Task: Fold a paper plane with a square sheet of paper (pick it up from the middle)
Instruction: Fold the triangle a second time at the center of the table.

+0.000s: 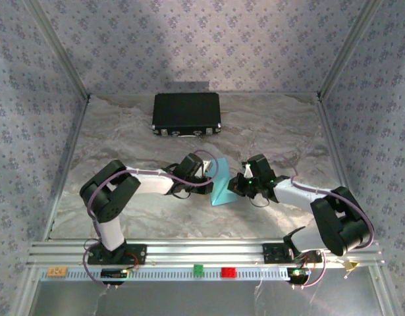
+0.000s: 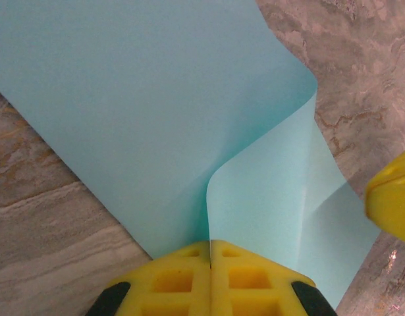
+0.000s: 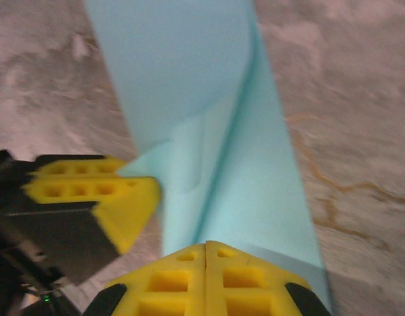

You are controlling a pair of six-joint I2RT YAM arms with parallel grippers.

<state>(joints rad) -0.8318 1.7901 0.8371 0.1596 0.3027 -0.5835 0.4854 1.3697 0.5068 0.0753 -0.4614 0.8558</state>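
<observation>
blue paper [image 1: 223,187] curled, pinched between left jaws

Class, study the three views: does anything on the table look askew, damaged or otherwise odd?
Only the light-blue sheet of paper, in the middle of the top view: it does not lie flat. The shut left hand pinches it, and one flap bows up in a soft, uncreased curl. No tear shows.

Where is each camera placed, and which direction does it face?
Top external: above and behind the bases, looking down on table, both arms, black case.
Left wrist: on the left gripper, looking along its shut fingers at the square sheet of paper.
Right wrist: on the right gripper, likewise; left gripper at its left.
Shared: that sheet.
</observation>
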